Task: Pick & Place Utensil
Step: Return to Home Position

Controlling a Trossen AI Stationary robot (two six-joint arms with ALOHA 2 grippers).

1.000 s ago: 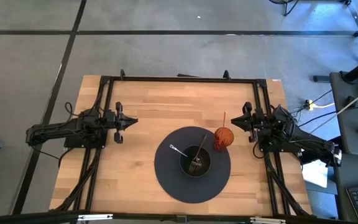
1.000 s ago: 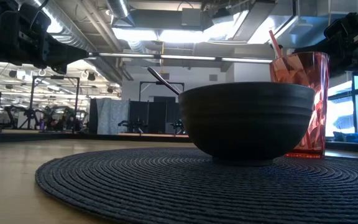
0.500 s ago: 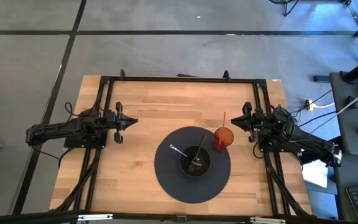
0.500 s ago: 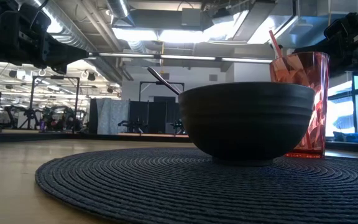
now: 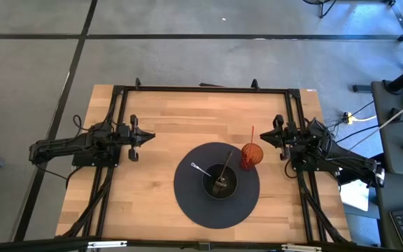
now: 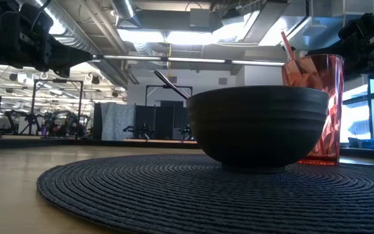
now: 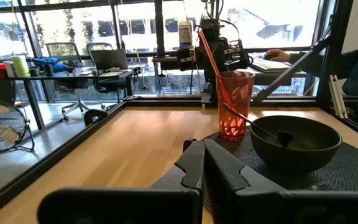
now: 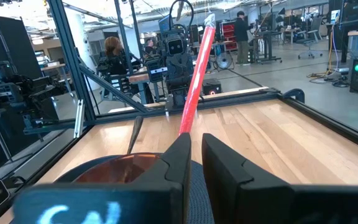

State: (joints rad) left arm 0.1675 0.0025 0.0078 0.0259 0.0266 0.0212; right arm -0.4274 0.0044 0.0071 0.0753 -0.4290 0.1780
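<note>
A dark bowl [image 5: 227, 190] stands on a round dark placemat [image 5: 187, 199] at the table's near middle. A fork [image 5: 222, 178] and a silver spoon [image 5: 200, 169] lie in it, their handles leaning on the rim; one handle [image 6: 171, 84] sticks out above the bowl. A red cup [image 5: 251, 155] with a straw [image 8: 194, 87] stands on the mat's far right edge. My left gripper [image 5: 150, 136] is shut, level, at the table's left, away from the mat. My right gripper [image 5: 262, 137] hovers level just beyond the cup, a narrow gap between its fingers and nothing in it.
A black frame [image 5: 201, 89] runs around the table's far edge and both sides. Bare wood [image 5: 180, 119] lies between the two grippers and to the left of the mat. People and desks show in the room beyond the table.
</note>
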